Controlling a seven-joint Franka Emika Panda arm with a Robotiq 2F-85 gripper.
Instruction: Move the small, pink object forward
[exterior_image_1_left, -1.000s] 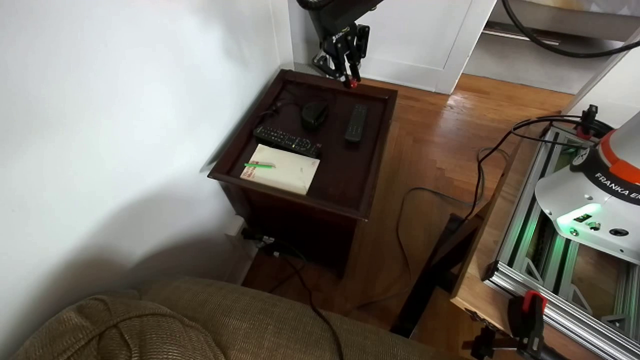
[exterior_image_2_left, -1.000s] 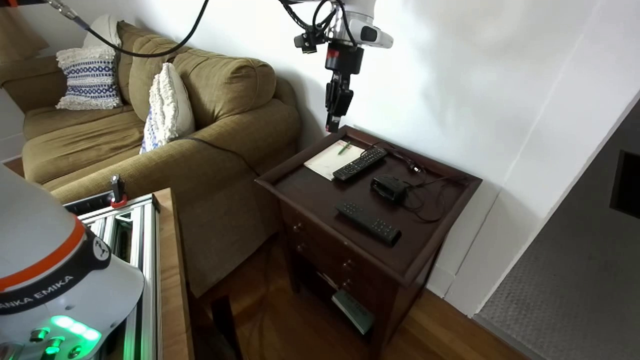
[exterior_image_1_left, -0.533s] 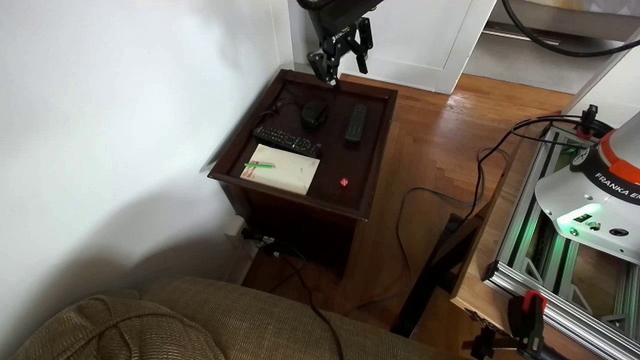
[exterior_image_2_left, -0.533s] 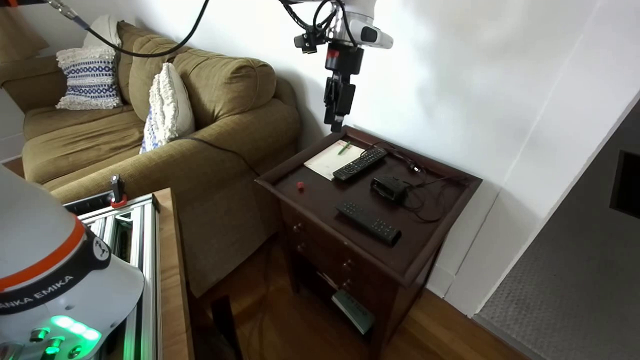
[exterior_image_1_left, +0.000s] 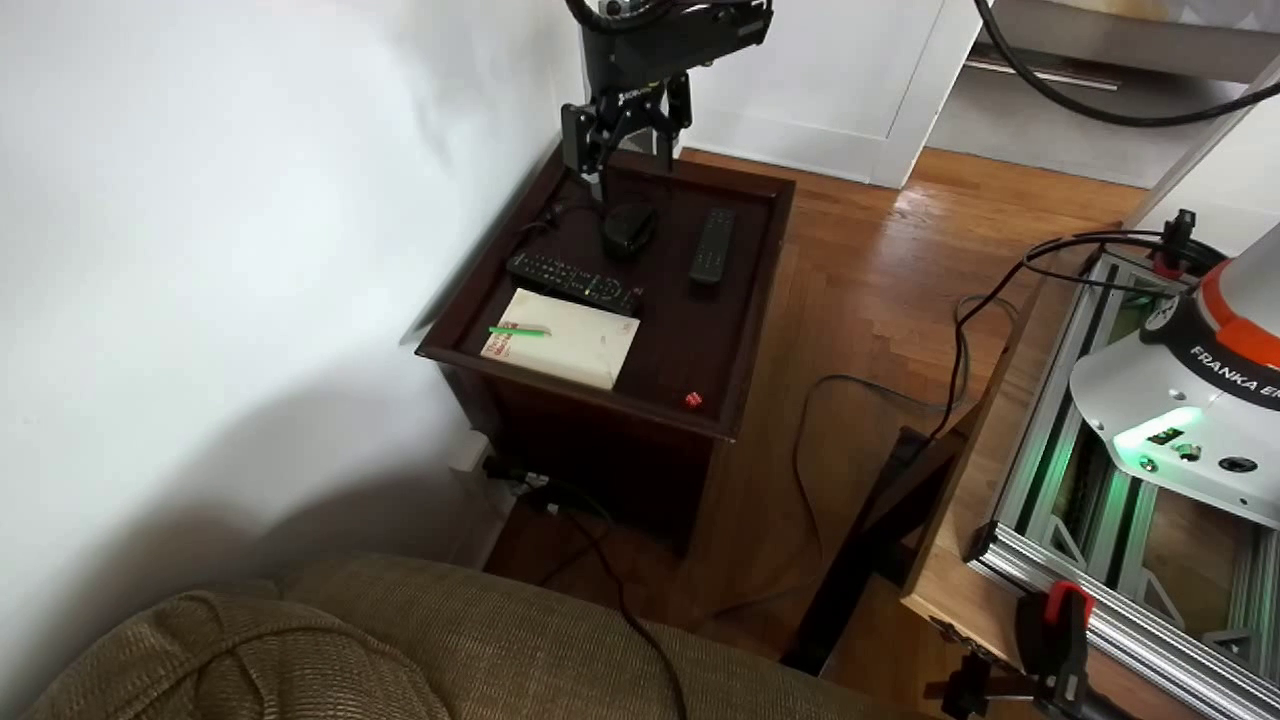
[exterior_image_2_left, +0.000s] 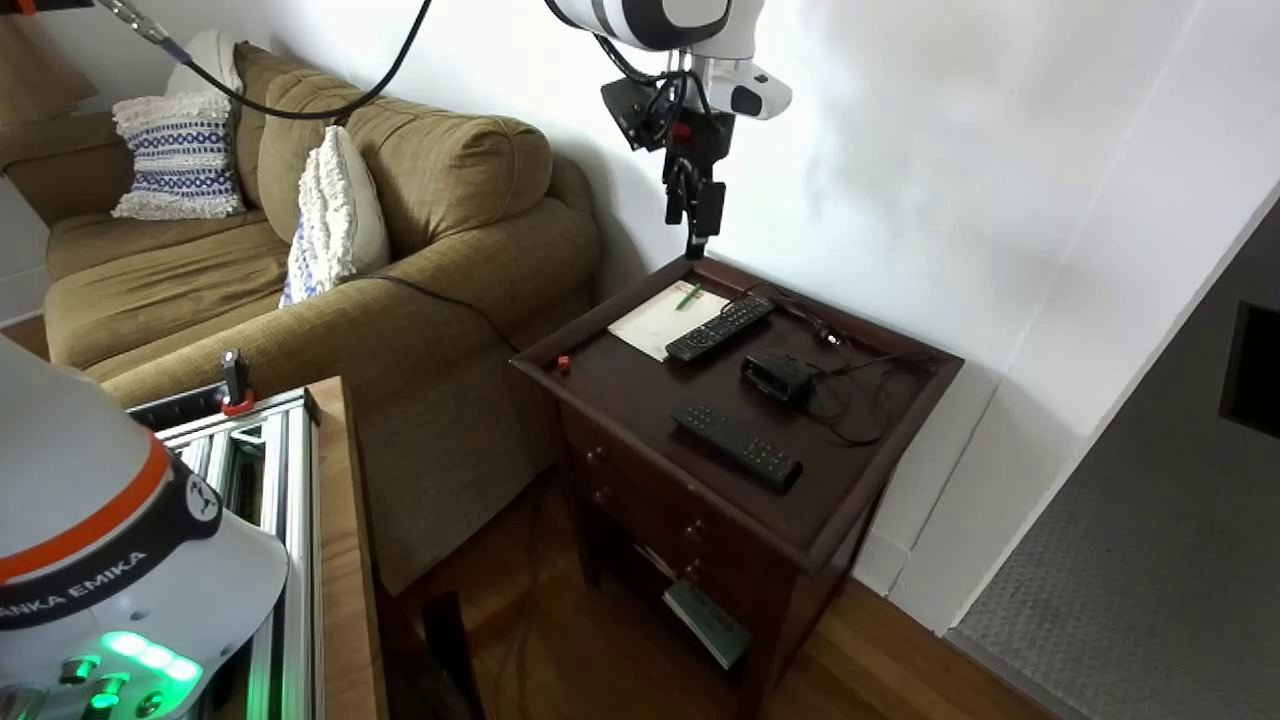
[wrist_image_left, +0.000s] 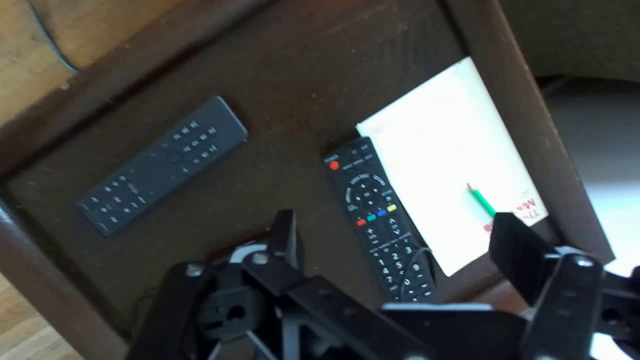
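A: Biggest first, quick.

B: Brown woven-fabric couch (exterior_image_2_left: 470, 270), far left in an exterior view.

A: Next?

B: Dark reddish-brown wooden side table (exterior_image_1_left: 690, 330), rectangular, showing in both exterior views. Then white rounded robot base (exterior_image_1_left: 1190, 405), orange-banded and lit green, at the right in an exterior view.

A: And after?

B: Black two-finger gripper (exterior_image_1_left: 630, 176), pointing down, hanging above the far left part of the table in an exterior view.

A: Wide or narrow jaws?

B: Wide. Spread well apart in the wrist view too.

A: Now table stuff, by size.

B: Pale rectangular paper sheet (exterior_image_1_left: 585, 350) with red print, near left on the table in an exterior view. Long black plastic remote (exterior_image_1_left: 575, 285) with coloured buttons, along the paper's far edge. Plainer black plastic remote (exterior_image_1_left: 713, 246), far right. Dark rounded plastic box (exterior_image_1_left: 628, 235), between both remotes.

A: Smaller?

B: Thin green pencil (exterior_image_1_left: 517, 331), lying flat on the paper, toward the left.

A: Smallest?

B: Tiny pinkish-red cube (exterior_image_1_left: 693, 400), resting on the table at the near right corner in an exterior view, just inside the raised edge, well apart from the gripper. Visible in both exterior views.
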